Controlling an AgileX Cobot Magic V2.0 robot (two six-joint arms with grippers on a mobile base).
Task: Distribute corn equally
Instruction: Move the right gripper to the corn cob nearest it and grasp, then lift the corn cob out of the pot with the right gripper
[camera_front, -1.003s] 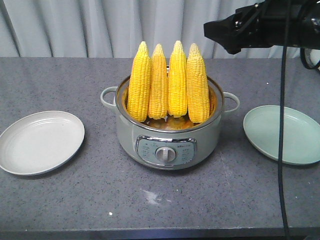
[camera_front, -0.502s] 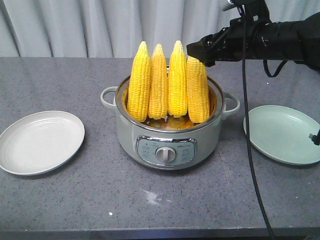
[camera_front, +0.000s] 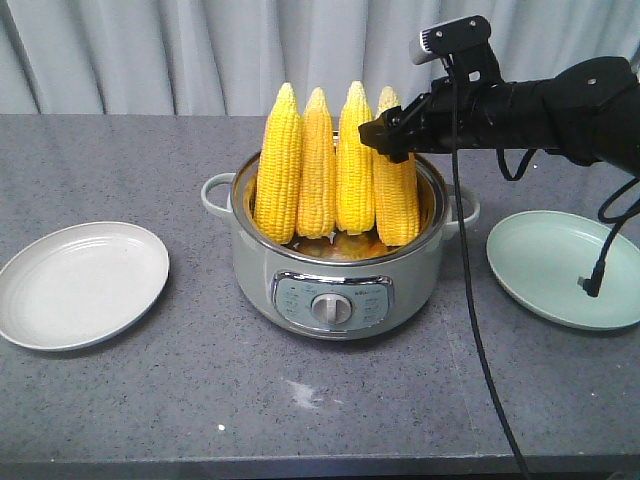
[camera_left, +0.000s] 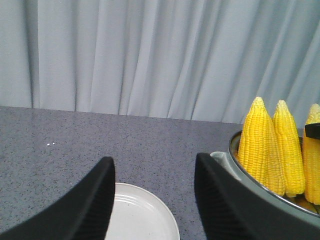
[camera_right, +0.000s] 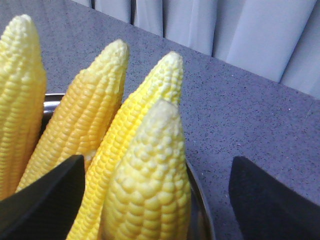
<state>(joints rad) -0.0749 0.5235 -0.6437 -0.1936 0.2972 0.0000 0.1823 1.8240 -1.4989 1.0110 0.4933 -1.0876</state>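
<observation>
Several yellow corn cobs (camera_front: 335, 165) stand upright, tips up, in a grey-green electric pot (camera_front: 335, 290) at the table's middle. My right gripper (camera_front: 385, 138) reaches in from the right at the upper part of the rightmost cob (camera_front: 397, 200). In the right wrist view this gripper (camera_right: 156, 165) is open, with the rightmost cob (camera_right: 150, 190) between its fingers, apart from both. My left gripper (camera_left: 154, 165) is open and empty over the table left of the pot; the corn (camera_left: 257, 140) shows at its right. The front view does not show the left gripper.
A white plate (camera_front: 80, 285) lies left of the pot and a pale green plate (camera_front: 565, 265) right of it. The white plate (camera_left: 140, 220) sits below the left gripper. Black cables (camera_front: 470, 300) hang from the right arm. A curtain closes the back.
My right arm has come down and leftward from the upper right, bringing its gripper around the top of the rightmost cob. The corn and plates have not moved.
</observation>
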